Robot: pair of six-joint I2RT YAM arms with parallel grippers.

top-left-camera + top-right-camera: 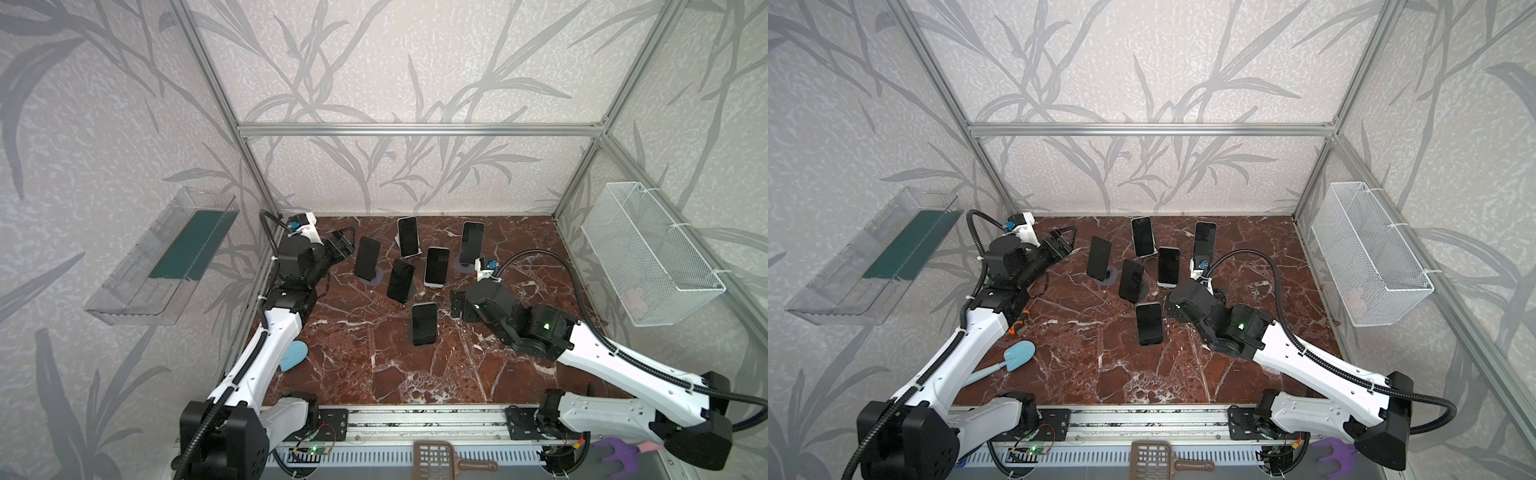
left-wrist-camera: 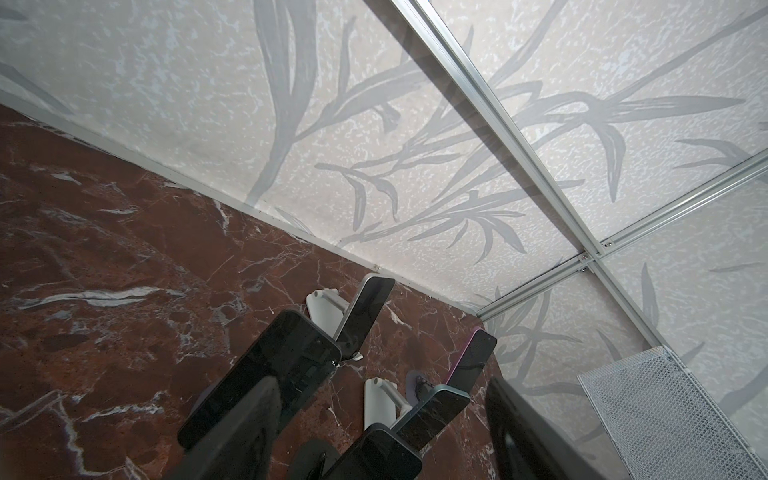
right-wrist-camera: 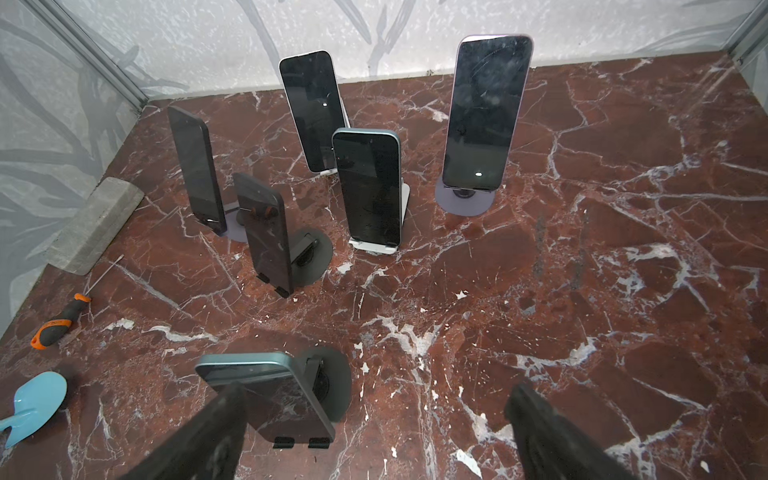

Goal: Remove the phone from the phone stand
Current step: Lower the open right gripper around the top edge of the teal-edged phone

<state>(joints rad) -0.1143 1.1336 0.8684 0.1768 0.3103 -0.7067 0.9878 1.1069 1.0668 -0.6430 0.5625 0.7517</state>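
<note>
Claw on right spread wide beside nearest phone; centre across its edges, pinch gently, lift off stand.

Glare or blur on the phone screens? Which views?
Right wrist view: smudges and a small bright glint on the tall phone; the right tool is blurred in the foreground. Left wrist view: the left tool likewise blurred. Both top views: screens evenly dark.

6 dark-screened phones lean upright on small stands — clustered, none lifted off.
</note>
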